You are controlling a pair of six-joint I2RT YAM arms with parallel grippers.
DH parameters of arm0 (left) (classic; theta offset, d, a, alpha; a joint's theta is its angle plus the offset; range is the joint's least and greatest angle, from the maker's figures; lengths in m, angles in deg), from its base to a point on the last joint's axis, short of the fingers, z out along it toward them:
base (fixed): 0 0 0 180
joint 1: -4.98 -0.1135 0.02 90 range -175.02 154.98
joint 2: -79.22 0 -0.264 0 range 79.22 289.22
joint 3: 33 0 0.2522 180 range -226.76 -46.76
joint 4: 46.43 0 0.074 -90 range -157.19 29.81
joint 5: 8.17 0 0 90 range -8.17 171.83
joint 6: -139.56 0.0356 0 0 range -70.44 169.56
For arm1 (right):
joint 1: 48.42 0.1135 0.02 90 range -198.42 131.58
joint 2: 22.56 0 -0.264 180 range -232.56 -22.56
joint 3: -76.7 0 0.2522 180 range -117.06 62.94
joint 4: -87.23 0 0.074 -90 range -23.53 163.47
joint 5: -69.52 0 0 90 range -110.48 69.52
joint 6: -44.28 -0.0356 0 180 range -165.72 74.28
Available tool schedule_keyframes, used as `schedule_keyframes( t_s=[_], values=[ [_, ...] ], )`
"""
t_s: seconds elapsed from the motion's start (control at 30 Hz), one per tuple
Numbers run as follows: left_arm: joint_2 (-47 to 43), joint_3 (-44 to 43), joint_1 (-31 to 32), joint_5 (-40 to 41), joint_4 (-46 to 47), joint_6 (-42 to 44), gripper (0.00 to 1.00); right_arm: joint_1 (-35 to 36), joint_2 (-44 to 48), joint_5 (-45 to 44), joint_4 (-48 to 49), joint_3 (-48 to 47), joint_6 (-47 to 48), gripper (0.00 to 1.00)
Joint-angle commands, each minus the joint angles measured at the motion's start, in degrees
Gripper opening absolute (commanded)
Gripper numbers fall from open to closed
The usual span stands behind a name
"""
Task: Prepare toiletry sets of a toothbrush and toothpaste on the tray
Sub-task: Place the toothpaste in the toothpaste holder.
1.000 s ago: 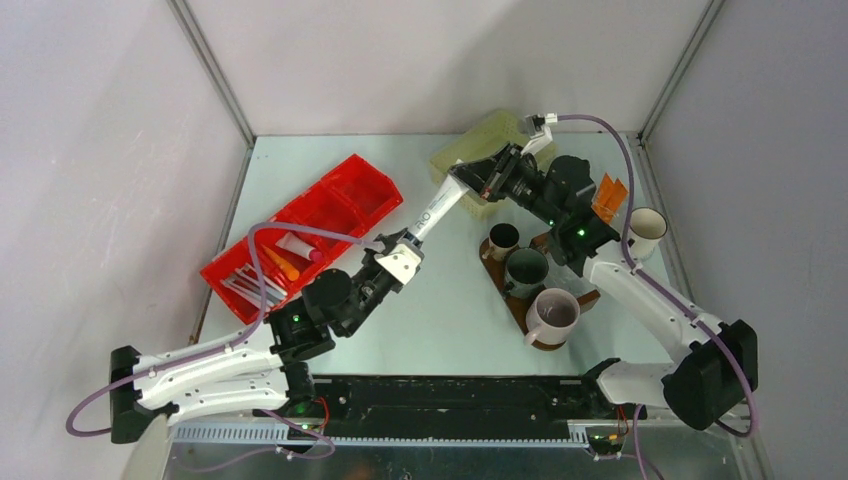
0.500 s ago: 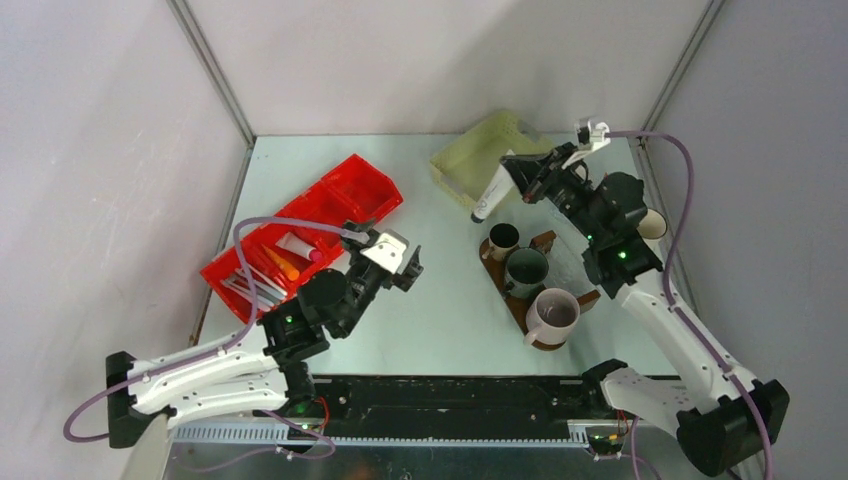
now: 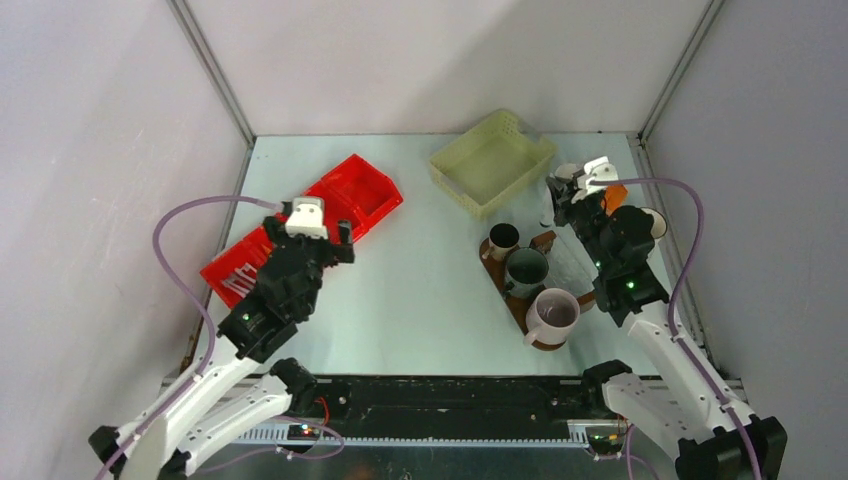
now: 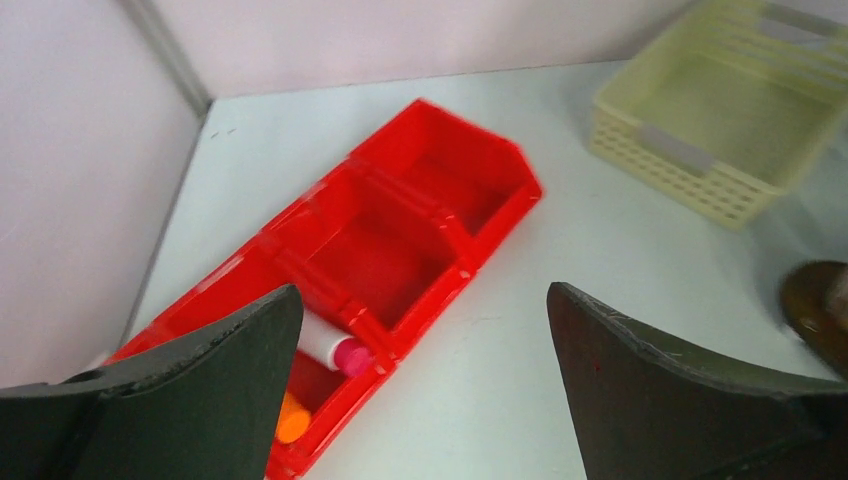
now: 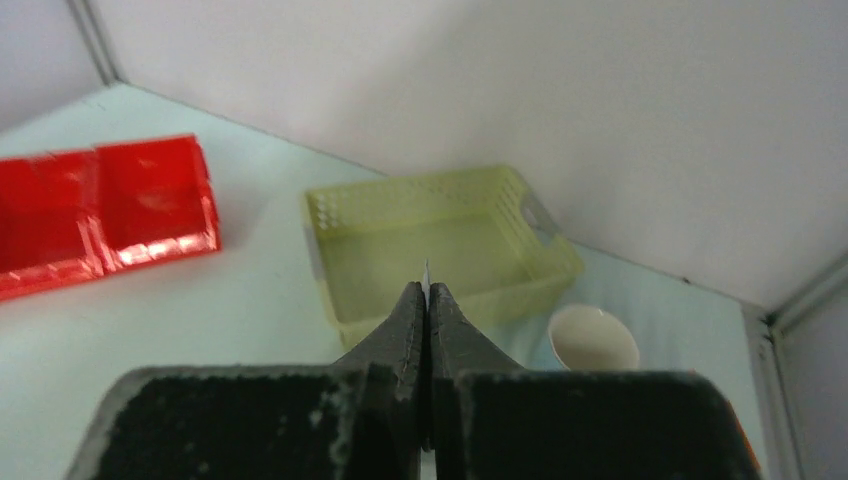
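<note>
My right gripper (image 3: 560, 196) (image 5: 427, 290) hangs above the table just behind the tray (image 3: 517, 305). It is shut on the flat end of a white toothpaste tube (image 3: 549, 209); only a thin white sliver (image 5: 427, 270) shows between the pressed jaws. On the dark oval tray stand a small brown mug (image 3: 502, 240), a dark green mug (image 3: 527, 267) and a mauve-grey mug (image 3: 553, 314). My left gripper (image 3: 320, 232) (image 4: 422, 300) is wide open and empty over the red bin (image 4: 430, 200), where a pink-capped white tube (image 4: 335, 348) and an orange tube (image 4: 292, 420) lie. Slim white toothbrushes (image 3: 238, 284) lie at the bin's near end.
A pale yellow mesh basket (image 3: 490, 160) (image 5: 440, 240) sits at the back centre. A white cup (image 3: 648, 225) (image 5: 593, 338) and an orange packet (image 3: 613, 192) stand by the right wall. The red bin (image 3: 350, 195) lies diagonally at the left.
The left gripper let go of the white tube, opened wide and drew back over the red bin. The right gripper carried the tube from the basket rightward, behind the tray.
</note>
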Motion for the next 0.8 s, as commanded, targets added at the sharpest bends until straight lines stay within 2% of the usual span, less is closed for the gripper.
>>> schedule_keyframes(
  t_s=[0.0, 0.1, 0.3, 0.6, 0.77],
  values=[
    [-1.0, -2.5, -8.3, 0.2, -8.1, -7.6, 1.0, -1.8, 2.7, -3.1, 6.7, 4.9, 6.5, 0.0],
    [-1.6, -2.2, -14.2, -0.9, -9.7, -8.9, 1.0, -3.5, 3.4, -2.9, 9.4, 7.8, 5.5, 0.0],
    [-2.7, 0.6, -21.7, -2.4, -7.7, -9.3, 1.0, -5.9, 4.9, -0.3, 16.0, 15.5, 1.6, 0.0],
    [-2.3, 6.4, -25.6, -1.2, -2.2, -9.6, 1.0, -8.7, 5.5, -0.1, 26.2, 23.6, -2.6, 0.0],
    [-2.7, 7.2, -25.9, -0.8, -1.3, -9.1, 1.0, -8.9, 5.7, 0.5, 26.8, 25.1, -2.7, 0.0]
  ],
)
